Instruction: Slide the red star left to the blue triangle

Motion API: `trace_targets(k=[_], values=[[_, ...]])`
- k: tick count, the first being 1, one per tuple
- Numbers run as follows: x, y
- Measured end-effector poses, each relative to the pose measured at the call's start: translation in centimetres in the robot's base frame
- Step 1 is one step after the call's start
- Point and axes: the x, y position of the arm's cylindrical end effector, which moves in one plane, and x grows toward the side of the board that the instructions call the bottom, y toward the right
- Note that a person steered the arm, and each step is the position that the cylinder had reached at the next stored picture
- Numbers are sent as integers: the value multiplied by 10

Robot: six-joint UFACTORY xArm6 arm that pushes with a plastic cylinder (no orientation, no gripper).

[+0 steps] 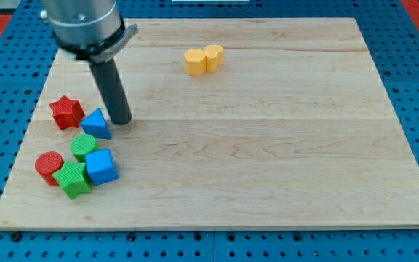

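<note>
The red star (65,111) lies near the board's left edge. The blue triangle (97,124) sits just to its right and a little lower, close to it or touching. My tip (121,121) stands right next to the blue triangle's right side, on the side away from the red star. The rod rises from it toward the view's top left.
Below the triangle sits a cluster: a green cylinder (84,147), a blue cube (101,167), a green star (73,179) and a red cylinder (49,167). Two yellow blocks (203,59) sit together near the top centre. The wooden board (268,145) ends at a blue pegboard.
</note>
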Motion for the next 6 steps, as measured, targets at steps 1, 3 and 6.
trace_targets(k=[1,3,6], values=[[-51,-38],[3,-95],[-7,-23]])
